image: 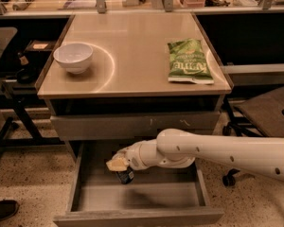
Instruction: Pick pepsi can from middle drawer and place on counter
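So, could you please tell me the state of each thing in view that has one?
middle drawer: pulled open.
gripper: shut on the pepsi can, inside the middle drawer.
pepsi can: tilted, held by the gripper.
upper drawer: shut.
white bowl: upright on the counter.
green chip bag: lying flat on the counter.
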You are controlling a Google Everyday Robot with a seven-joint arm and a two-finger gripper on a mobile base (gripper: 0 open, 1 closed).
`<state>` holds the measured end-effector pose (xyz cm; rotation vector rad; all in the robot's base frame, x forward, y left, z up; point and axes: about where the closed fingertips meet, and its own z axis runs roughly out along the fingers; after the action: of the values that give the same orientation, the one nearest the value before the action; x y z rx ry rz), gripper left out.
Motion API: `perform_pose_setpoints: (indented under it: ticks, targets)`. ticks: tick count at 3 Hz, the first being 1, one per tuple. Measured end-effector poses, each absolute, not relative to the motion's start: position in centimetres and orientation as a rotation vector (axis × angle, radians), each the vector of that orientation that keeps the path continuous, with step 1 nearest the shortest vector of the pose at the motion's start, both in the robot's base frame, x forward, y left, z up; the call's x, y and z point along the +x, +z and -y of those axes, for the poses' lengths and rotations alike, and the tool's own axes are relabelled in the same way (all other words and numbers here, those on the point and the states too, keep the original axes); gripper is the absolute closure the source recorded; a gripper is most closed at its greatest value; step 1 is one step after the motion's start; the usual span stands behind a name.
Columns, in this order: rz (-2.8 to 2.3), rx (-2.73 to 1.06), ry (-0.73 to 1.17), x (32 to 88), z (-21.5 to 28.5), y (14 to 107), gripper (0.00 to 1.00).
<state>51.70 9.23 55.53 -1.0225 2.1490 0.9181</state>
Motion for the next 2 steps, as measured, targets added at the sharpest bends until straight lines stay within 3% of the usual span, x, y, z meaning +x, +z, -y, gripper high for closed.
perform_pose_setpoints:
  ticks: [2]
  targets:
    - [-2.164, -0.895, 0.906, 49.6, -7.1, 59.3, 1.0]
